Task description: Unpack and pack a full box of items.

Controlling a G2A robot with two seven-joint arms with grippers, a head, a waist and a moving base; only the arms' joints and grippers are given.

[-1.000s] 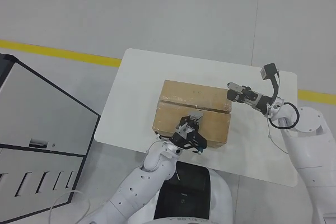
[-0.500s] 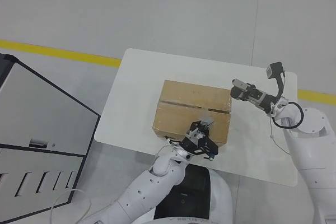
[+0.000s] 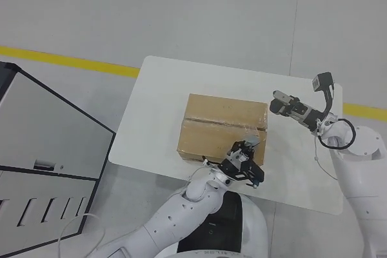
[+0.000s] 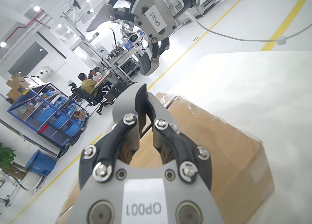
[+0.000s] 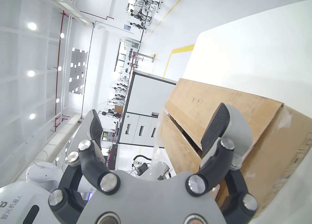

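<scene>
One brown cardboard box (image 3: 219, 129) lies mid-table on the white round-cornered table (image 3: 155, 97). Its long axis and its closed flap seam both run left to right. The left gripper (image 3: 250, 143), fingers pressed together on nothing, hovers at the box's near right corner. The right gripper (image 3: 275, 102), fingers spread, sits just off the far right corner, facing along the seam, and looks better placed to lift a flap. That makes one box and two grippers.

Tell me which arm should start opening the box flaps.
Right, probably. The right gripper is open at one end of the box, lined up with the flap seam. The left gripper is shut, by the near edge, off the seam.
</scene>
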